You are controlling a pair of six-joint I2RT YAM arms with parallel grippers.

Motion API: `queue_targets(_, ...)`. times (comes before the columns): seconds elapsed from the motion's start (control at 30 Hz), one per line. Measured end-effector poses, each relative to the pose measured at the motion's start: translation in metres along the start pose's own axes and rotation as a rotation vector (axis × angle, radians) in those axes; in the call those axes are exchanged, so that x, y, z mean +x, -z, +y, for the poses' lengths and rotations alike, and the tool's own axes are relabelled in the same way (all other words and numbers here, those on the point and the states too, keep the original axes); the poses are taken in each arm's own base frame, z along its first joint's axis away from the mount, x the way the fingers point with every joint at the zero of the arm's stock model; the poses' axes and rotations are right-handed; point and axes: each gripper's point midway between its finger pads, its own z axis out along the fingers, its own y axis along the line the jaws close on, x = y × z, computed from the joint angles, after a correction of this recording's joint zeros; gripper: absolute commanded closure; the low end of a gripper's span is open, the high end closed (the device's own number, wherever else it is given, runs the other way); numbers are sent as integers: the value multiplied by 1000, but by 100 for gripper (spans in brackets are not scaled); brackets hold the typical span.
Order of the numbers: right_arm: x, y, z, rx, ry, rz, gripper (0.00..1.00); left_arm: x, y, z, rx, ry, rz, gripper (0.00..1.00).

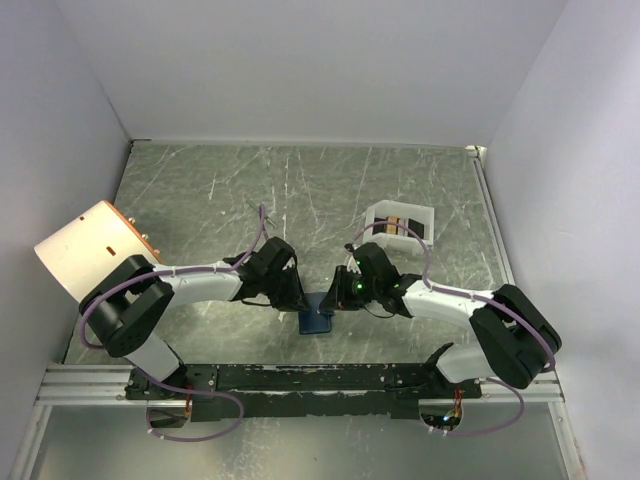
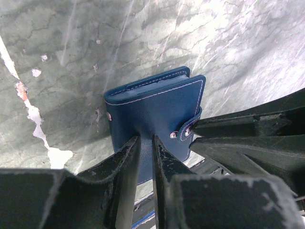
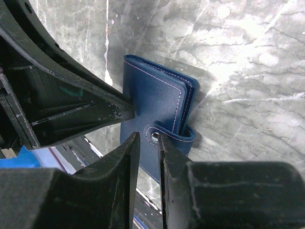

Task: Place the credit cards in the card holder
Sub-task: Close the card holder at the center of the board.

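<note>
Two claws, both narrow | left claw at wallet's front face | right claw pinches snap tab | wallet closed

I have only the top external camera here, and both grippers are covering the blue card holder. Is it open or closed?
Observer: Closed. The left wrist view shows the card holder folded, with its snap tab wrapped over the free edge.
Operator: Where does the right gripper touch it?
Observer: In the right wrist view, the right gripper has one finger on each side of the tab's button and pinches there.
Operator: And the left one?
Observer: The left gripper is slightly open at the front face of the holder, a little apart from the tab.
</note>
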Motion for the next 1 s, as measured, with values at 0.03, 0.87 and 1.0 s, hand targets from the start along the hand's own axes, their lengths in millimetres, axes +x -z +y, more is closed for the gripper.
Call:
queue_targets(0.03, 0, 0, 1, -3, 1, 0, 78, 0, 0, 0, 0, 0, 0, 70)
queue_targets(0.87, -2, 7, -1, 42, 14, -25, 78, 0, 0, 0, -2, 0, 2, 70)
queue_targets(1.0, 2, 2, -4, 45, 10, -6, 78, 0, 0, 0, -5, 1, 5, 70)
